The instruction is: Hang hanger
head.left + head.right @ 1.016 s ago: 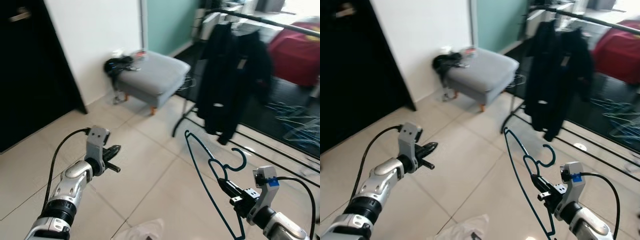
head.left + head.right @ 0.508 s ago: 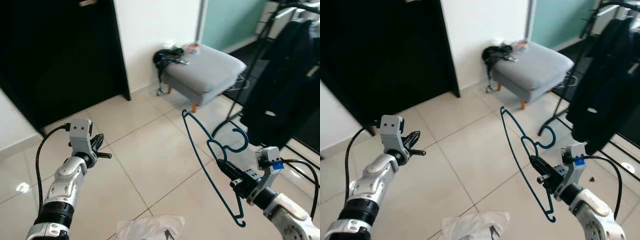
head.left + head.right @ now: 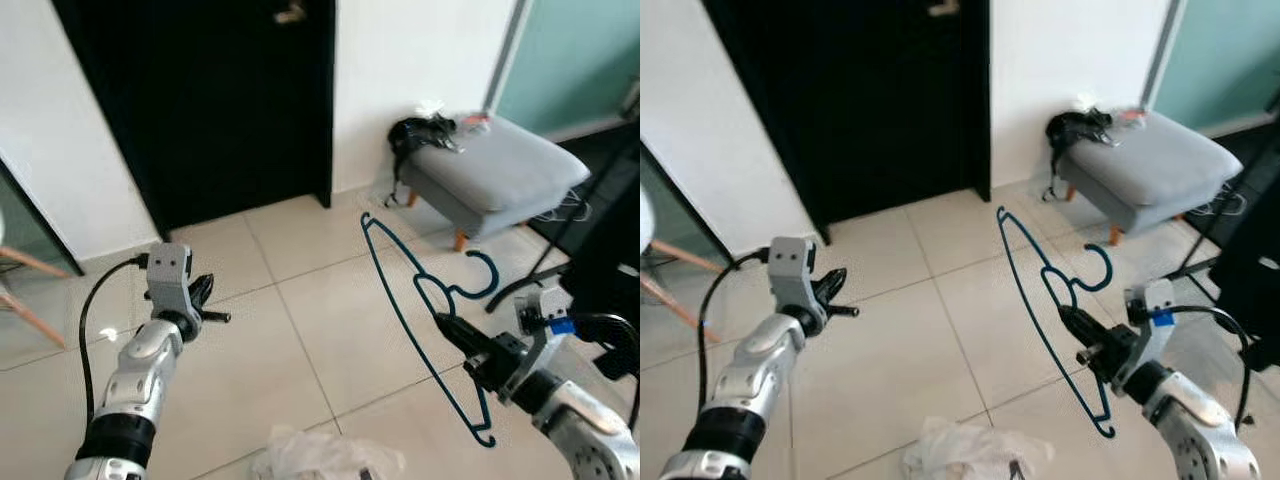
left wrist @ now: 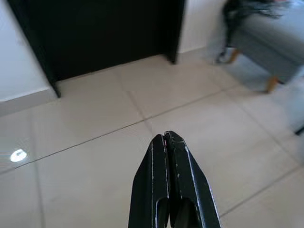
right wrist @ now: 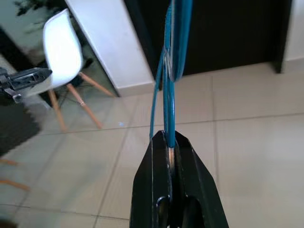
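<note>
thin blue wire hanger (image 3: 425,318) pinched by right end effector (image 3: 447,331).

A teal-blue wire hanger (image 3: 420,300) is seen, clamped in the black right pincer (image 5: 169,142). The left pincer (image 4: 167,142) is black as well, on a silver arm with a grey wrist block (image 3: 168,272). The floor (image 3: 300,330) is laid in pale beige tiles with darker grout lines. A grey footstool (image 3: 495,175) is noted on what appear to be orange legs. The door (image 3: 200,90) is black, the wall (image 3: 415,60) white. A white chair (image 5: 61,52) with wooden legs is recorded.
</note>
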Available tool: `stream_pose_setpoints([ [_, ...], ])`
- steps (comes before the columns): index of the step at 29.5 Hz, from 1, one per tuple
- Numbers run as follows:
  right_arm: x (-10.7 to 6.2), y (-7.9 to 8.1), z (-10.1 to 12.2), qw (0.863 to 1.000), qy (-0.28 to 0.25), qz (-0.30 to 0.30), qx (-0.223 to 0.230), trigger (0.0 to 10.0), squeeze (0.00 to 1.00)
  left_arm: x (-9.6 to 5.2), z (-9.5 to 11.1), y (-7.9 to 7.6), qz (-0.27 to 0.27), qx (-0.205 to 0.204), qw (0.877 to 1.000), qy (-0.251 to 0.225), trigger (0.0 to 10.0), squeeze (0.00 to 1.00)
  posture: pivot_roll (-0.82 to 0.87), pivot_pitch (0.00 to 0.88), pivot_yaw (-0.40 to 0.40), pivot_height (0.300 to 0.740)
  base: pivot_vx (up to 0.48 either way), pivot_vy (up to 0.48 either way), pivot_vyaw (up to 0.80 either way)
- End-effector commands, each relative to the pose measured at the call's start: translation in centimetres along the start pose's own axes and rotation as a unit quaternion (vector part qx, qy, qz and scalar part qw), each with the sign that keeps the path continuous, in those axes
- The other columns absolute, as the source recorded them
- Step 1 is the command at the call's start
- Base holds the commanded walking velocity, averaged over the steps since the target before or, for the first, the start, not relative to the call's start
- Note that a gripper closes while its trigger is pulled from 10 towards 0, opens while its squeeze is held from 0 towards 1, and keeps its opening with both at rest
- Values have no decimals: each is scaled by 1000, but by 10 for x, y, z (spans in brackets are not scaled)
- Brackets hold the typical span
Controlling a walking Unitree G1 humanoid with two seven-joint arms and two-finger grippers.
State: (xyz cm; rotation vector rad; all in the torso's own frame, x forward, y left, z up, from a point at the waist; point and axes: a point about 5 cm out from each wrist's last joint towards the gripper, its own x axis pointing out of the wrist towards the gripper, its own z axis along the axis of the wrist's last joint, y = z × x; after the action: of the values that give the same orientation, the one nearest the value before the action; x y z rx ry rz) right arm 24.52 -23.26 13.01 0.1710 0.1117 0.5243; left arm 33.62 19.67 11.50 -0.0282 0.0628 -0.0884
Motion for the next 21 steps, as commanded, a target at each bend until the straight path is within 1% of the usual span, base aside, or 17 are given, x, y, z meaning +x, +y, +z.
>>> stream_pose_setpoints([
  [1, 1, 2, 2, 1000, 1, 7, -4, 10000, 0, -3, -7, 1, 4, 0, 1000, 16, 10000, 0, -44, 97, 13, 740, 0, 0, 775],
  [8, 1, 6, 11, 1000, -8, 26, -8, 10000, 0, -1, -6, -3, -1, 7, 1000, 13, 10000, 0, -47, 103, 14, 740, 0, 0, 775],
  [15, 0, 19, 20, 997, -4, 79, -16, 10000, 0, -2, -4, -6, -5, 11, 1000, 10, 10000, 0, -46, 105, 13, 740, 0, 0, 775],
  [21, 0, 24, 26, 995, -5, 102, -21, 10000, 0, -2, -3, -7, -7, 15, 1000, 7, 10000, 0, -47, 109, 9, 740, 0, 0, 775],
])
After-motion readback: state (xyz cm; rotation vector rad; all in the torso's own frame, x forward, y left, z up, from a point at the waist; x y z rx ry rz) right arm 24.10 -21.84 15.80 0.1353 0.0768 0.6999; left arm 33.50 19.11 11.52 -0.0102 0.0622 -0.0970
